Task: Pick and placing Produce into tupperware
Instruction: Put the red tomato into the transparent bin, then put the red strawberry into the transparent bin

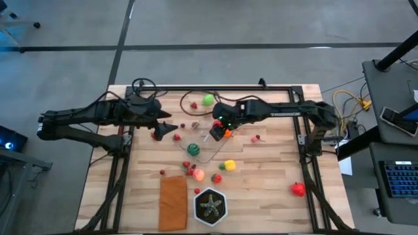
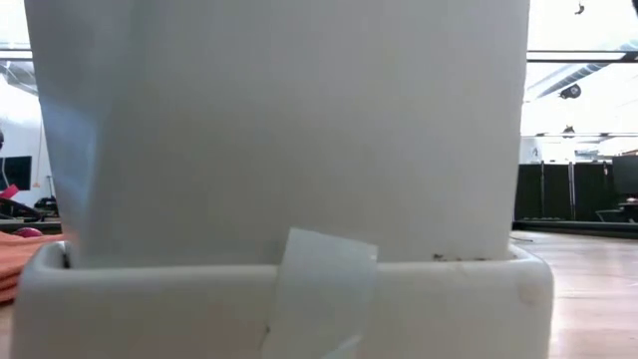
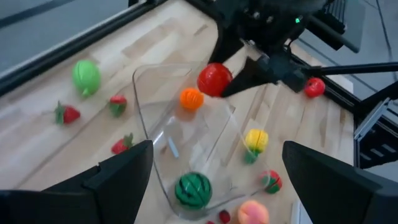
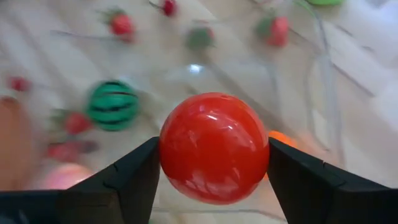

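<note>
Right gripper (image 4: 213,163) fingers pinch a red ball (image 4: 214,147) (over the tupperware (image 3: 186,143)); left gripper (image 3: 214,180) fingers spread

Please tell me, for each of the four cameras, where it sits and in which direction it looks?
High: above, looking down; both arms, table.
Low: table height; a white block fills it, no arm.
Left wrist: open left gripper facing the tupperware.
Right wrist: right gripper gripping a red ball.
Shared: left wrist also shows that red ball.

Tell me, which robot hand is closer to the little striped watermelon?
Right. The left gripper hangs open up-left of the watermelon, while the right gripper holds a red ball up-right of it.
</note>
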